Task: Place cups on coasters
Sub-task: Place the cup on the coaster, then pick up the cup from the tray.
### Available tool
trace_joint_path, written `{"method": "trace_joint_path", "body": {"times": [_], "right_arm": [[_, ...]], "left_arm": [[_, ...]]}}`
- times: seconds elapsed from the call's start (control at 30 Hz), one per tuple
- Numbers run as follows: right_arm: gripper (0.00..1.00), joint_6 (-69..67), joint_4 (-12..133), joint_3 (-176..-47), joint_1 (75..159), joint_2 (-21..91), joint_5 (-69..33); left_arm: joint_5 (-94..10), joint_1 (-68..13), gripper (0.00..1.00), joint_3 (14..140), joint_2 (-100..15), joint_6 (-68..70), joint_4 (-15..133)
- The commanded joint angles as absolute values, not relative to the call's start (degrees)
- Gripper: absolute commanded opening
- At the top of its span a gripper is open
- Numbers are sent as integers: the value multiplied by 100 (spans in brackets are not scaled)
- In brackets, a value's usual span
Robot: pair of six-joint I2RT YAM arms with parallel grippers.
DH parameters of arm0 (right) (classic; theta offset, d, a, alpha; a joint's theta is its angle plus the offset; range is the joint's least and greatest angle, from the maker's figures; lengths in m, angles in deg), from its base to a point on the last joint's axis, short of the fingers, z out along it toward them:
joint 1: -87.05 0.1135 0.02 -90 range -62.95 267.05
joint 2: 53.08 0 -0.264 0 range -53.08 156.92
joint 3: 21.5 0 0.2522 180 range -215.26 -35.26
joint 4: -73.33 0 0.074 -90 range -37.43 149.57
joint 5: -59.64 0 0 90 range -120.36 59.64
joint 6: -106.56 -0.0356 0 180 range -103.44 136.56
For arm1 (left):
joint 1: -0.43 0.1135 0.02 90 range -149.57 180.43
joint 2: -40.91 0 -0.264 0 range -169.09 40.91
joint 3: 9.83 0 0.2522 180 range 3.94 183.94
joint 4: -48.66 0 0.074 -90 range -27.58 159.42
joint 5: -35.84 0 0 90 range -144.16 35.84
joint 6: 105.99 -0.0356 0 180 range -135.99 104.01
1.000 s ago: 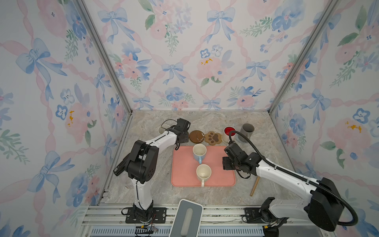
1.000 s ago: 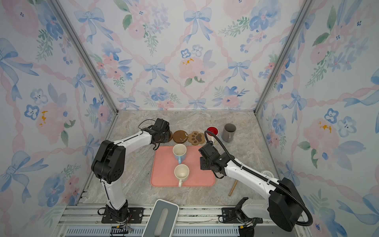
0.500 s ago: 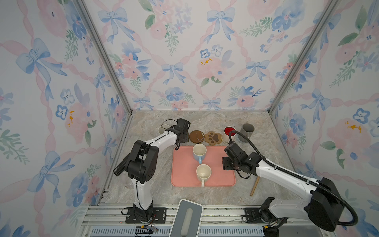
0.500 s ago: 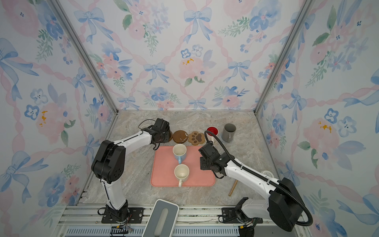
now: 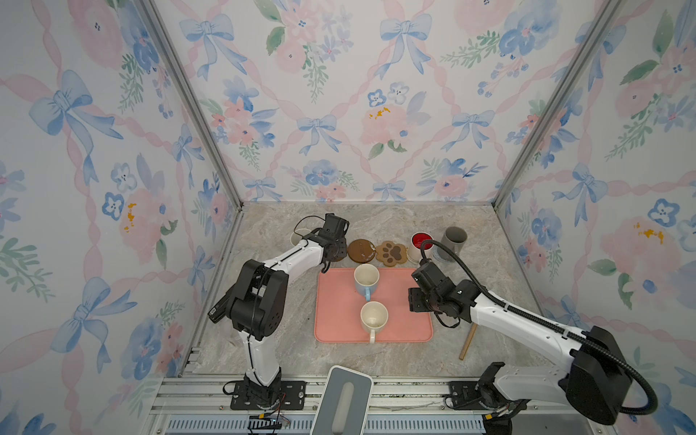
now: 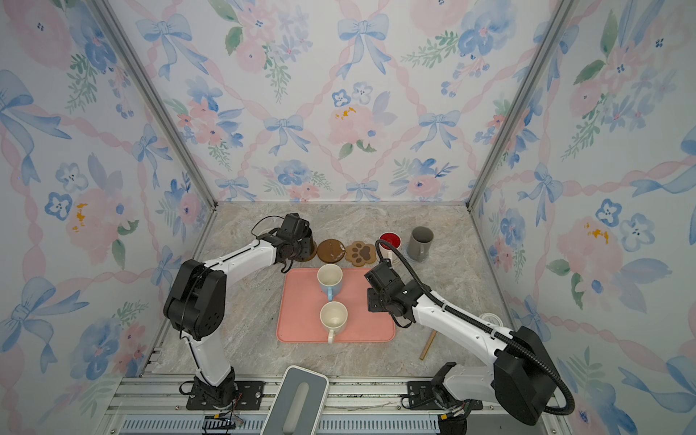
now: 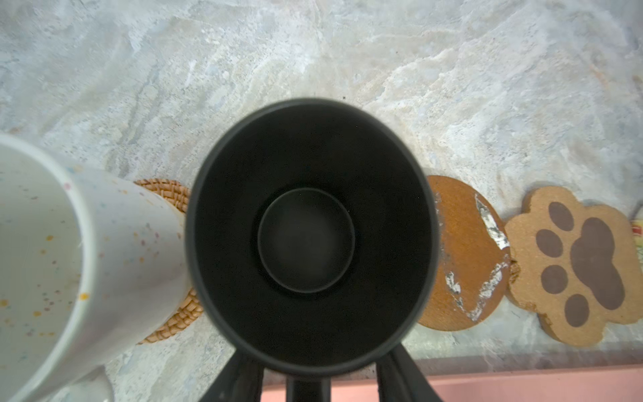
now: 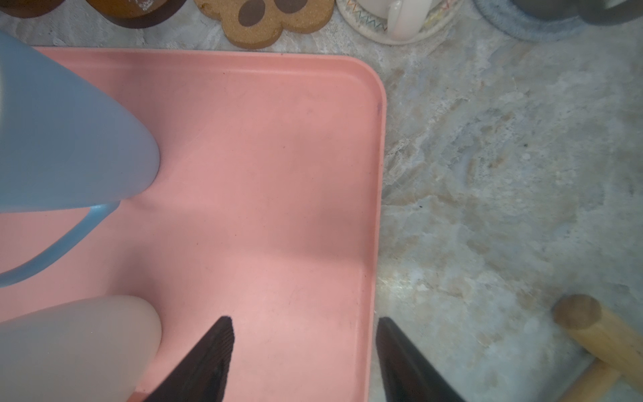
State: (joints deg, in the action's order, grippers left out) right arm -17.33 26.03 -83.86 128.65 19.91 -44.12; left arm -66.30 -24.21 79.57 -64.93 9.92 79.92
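Your left tool [image 7: 318, 379] had its jaws apart, one on each side of the handle of the black mug [image 7: 306, 236]; that mug stood upright between the speckled cream mug [image 7: 52, 243] and a bare brown coaster [image 7: 466, 257]; your right tool [image 8: 304, 323] hung spread and empty over the pink tray [image 8: 261, 139], near the blue mug [image 8: 62, 132].

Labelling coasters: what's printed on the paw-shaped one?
The paw-shaped coaster shows dark brown pads on tan; left wrist view.

**Colours around the pink tray [image 5: 339, 324].**
On it: light-blue mug [image 5: 366, 282], cream mug [image 5: 374, 319]; behind it: black mug [image 7: 309, 229], tan rattan coaster [image 7: 167, 193], brown paw-print coaster [image 5: 392, 253], red-lined white mug [image 5: 421, 243], grey mug [image 5: 454, 241].
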Motion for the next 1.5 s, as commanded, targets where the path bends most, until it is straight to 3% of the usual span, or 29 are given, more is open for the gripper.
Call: {"method": "trace_joint_path", "body": {"times": [0.0,0.23,0.87,1.17,1.47], "right_arm": [[68,-1737,2363,-8357,12858,1781,-4511],[68,-1814,1992,-8665,13237,1548,-4743],[68,-3666,1228,-9485,15671,2224,-5287],[68,-3995,1569,-9694,16112,2757,-4996],[68,-4038,1783,-9878,16316,3226,-4597]], "left_arm": [[-6727,-2381,48,7859,-6048,1008,7914],[-6855,-2424,48,7524,-5269,1009,7903],[-7844,-3122,48,5733,-2665,1098,7234],[-7649,-3151,49,4394,-1390,961,6176],[-7547,-3147,49,4162,-1209,948,6150]]}}
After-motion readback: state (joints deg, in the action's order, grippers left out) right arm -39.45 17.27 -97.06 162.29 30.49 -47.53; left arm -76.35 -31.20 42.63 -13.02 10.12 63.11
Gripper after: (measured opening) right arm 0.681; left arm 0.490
